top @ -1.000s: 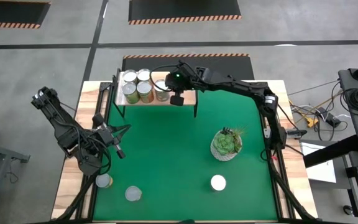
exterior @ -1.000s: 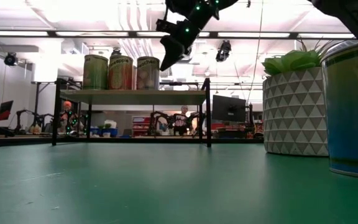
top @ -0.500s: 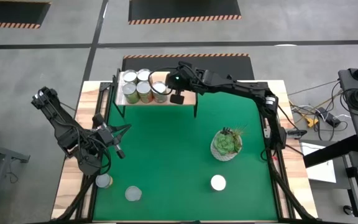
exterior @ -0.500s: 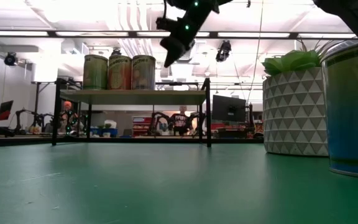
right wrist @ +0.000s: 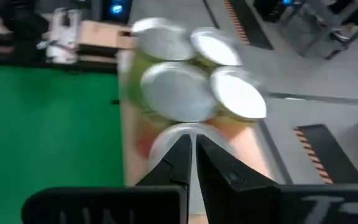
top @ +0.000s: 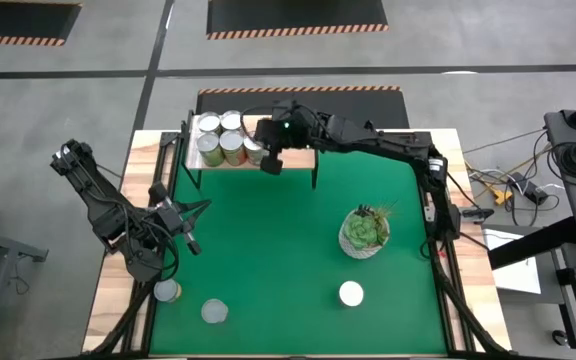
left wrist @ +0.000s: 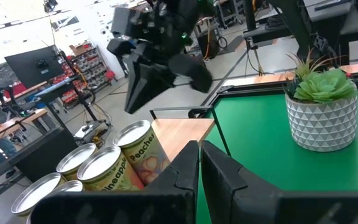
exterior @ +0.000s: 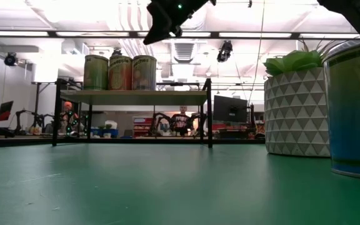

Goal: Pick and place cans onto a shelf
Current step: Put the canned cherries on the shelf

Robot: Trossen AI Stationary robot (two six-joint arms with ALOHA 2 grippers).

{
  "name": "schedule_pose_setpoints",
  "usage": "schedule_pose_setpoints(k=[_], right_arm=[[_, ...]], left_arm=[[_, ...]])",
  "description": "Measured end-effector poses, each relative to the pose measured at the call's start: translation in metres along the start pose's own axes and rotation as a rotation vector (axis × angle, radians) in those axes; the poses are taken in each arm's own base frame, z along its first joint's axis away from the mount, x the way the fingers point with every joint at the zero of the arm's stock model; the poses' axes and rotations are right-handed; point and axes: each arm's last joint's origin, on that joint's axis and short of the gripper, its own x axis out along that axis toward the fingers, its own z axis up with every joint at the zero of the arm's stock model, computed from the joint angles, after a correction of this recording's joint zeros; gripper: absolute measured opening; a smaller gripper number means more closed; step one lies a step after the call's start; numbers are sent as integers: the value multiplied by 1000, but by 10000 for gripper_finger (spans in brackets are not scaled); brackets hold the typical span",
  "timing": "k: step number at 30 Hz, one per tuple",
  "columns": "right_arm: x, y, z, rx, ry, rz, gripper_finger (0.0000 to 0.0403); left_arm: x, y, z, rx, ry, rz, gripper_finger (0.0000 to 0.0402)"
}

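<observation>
A: See the right gripper (top: 267, 162)? Hanging just over the shelf (top: 303, 158), up high in the low view.

B: Yep. Pinched shut, with nothing between the fingers. Empty.

A: And under that hand?

B: Five cans (top: 220, 133) packed close on the board, right below and just beyond the fingertips. Closest one almost straight underneath. Hard to tell if touching or not.

A: So which step?

B: Looks like the gap between two trips. Nothing to carry, and probably done with that bunch.

A: Anything left to fetch?

B: Three more down on the green mat (top: 268, 260), all well away from that hand. A lone can (top: 351, 293) out past the plant pot (top: 365, 232), on the right arm's side. Two more close to the left gripper (left wrist: 199, 149).

A: And that left one?

B: Waiting high by the mat's edge, just in front of the shelf. Shut too, holding nothing.

A: What next, then?

B: Just guessing. Lift clear of the bunch without bumping. Swing out past the plant pot. Open wide, come down over the lone can, squeeze round the sides. Then carry up to the bare wood beside the bunch, on the arm's own side.

A: Careful of what?

B: Knocking the plant pot on the way. Nudging the packed cans when setting down.
</observation>
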Motion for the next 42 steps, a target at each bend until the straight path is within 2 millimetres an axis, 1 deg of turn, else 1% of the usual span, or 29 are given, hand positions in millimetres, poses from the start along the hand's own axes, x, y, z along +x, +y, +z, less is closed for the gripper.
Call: schedule_pose_setpoints(k=[2, 4, 6, 8, 11, 12, 15, 18, 21, 24, 27, 30, 34, 38, 40, 42], right_arm=[[-7, 20, 6, -21, 1, 46, 13], [-21, 47, 16, -49, -12, 115, 13], [-36, 78, 23, -94, -4, 187, 13], [-48, 109, 25, -163, 23, 258, 13], [-58, 157, 16, -244, 84, 361, 12], [-60, 173, 11, -265, 99, 388, 11], [-66, 211, -3, -314, 129, 458, 11], [-70, 238, -18, -330, 173, 501, 11], [-77, 256, -32, -313, 260, 526, 11], [-89, 267, -47, -306, 403, 541, 11], [-102, 270, -62, -264, 586, 522, 11], [-119, 269, -70, -187, 713, 464, 11], [-145, 268, -72, -122, 760, 380, 11], [-171, 270, -70, -50, 716, 353, 11], [-179, 273, -72, 2, 705, 301, 17], [-184, 278, -78, 34, 718, 272, 32]], left_arm=[[0, -1, 0, -1, 8, -16, 0], [0, -2, 0, -15, 19, -40, 0], [0, -4, 1, -56, 42, -96, 0], [-1, -9, 5, -136, 77, -199, 0], [-1, -22, 13, -297, 106, -341, 0], [-1, -28, 13, -319, 118, -375, 0], [-1, -52, 6, -277, 177, -455, 0], [0, -67, 5, -239, 201, -460, 0], [2, -78, 5, -192, 211, -451, 0], [3, -82, 9, -149, 226, -440, 0], [3, -85, 15, -115, 234, -429, 0], [3, -86, 20, -71, 231, -425, 0], [4, -88, 24, 25, 212, -428, 0], [7, -89, 28, 84, 176, -387, 0], [7, -88, 27, 114, 163, -364, 0], [8, -87, 28, 127, 154, -345, 0]])
